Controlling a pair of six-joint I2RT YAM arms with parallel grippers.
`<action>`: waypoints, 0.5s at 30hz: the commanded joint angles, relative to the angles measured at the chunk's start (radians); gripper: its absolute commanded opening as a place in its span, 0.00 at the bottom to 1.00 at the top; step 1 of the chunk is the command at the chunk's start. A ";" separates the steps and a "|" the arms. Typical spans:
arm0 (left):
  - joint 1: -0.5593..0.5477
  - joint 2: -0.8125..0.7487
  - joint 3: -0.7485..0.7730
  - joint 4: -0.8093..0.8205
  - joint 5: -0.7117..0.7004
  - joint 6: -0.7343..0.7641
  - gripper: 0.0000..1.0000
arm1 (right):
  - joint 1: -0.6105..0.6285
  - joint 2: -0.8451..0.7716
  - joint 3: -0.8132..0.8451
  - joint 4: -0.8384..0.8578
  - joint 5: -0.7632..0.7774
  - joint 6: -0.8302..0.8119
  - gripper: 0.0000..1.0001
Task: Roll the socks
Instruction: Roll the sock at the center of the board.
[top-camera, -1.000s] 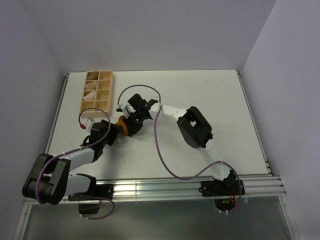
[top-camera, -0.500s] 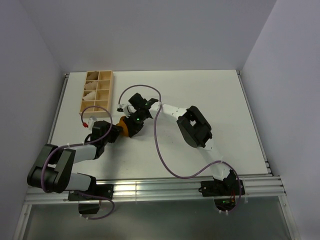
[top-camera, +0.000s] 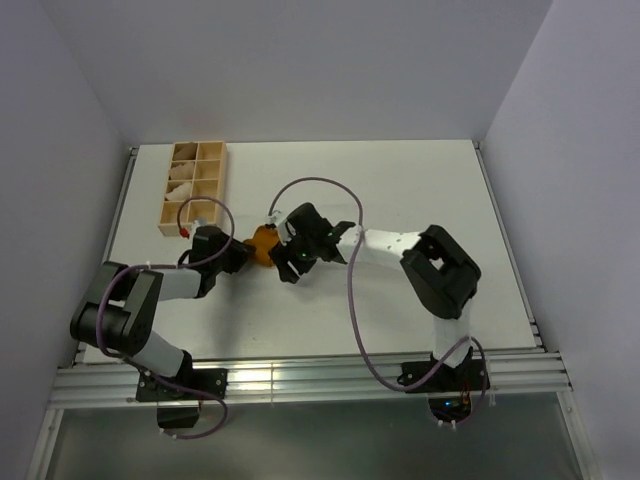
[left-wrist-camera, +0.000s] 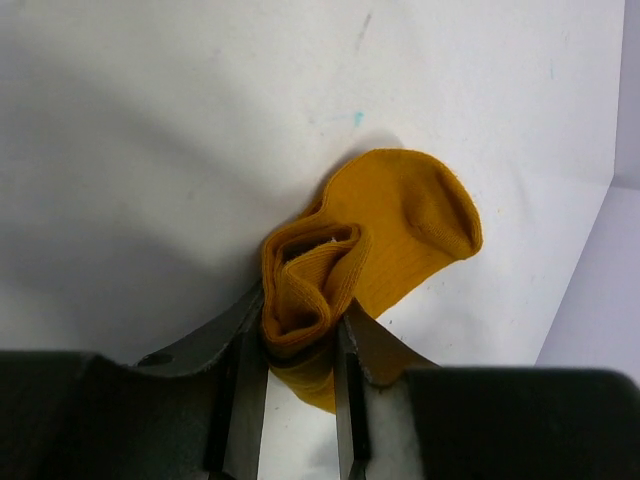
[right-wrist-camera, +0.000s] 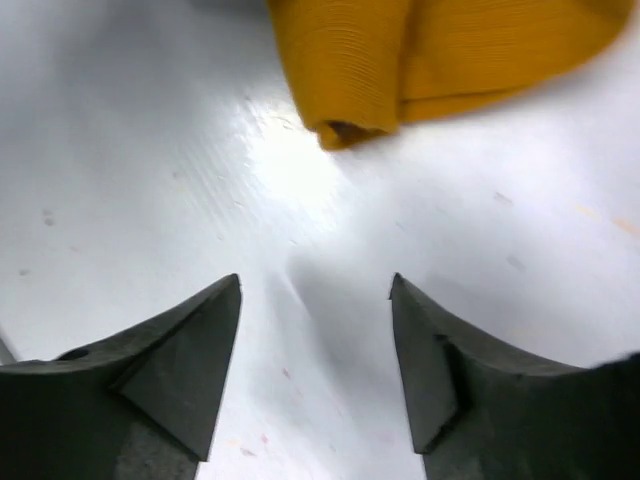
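Observation:
The sock (left-wrist-camera: 400, 215) is a mustard-orange bundle, partly rolled, lying on the white table; its cuff is the same colour. In the left wrist view my left gripper (left-wrist-camera: 300, 335) is shut on the rolled end, one finger pressed against each side. From above, the sock (top-camera: 263, 243) sits between the two arms, with the left gripper (top-camera: 240, 256) at its left. My right gripper (top-camera: 285, 256) stands just right of it. In the right wrist view that gripper (right-wrist-camera: 315, 285) is open and empty, and the sock (right-wrist-camera: 440, 50) lies a short way ahead of its fingertips.
A wooden compartment box (top-camera: 214, 178) sits at the back left of the table, with pale rolled bundles (top-camera: 181, 184) in some cells. Purple cables loop over both arms. The table's walls stand on the left, back and right.
The right gripper has opened, let go of the sock and drawn back to the right. The left gripper has advanced and closed on the sock's rolled end.

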 joint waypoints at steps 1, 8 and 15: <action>-0.019 0.070 0.041 -0.118 0.072 0.069 0.09 | 0.032 -0.182 -0.108 0.216 0.286 -0.004 0.70; -0.058 0.127 0.148 -0.185 0.138 0.110 0.09 | 0.172 -0.268 -0.235 0.400 0.611 -0.168 0.78; -0.068 0.136 0.174 -0.225 0.172 0.127 0.09 | 0.271 -0.157 -0.202 0.477 0.785 -0.297 0.80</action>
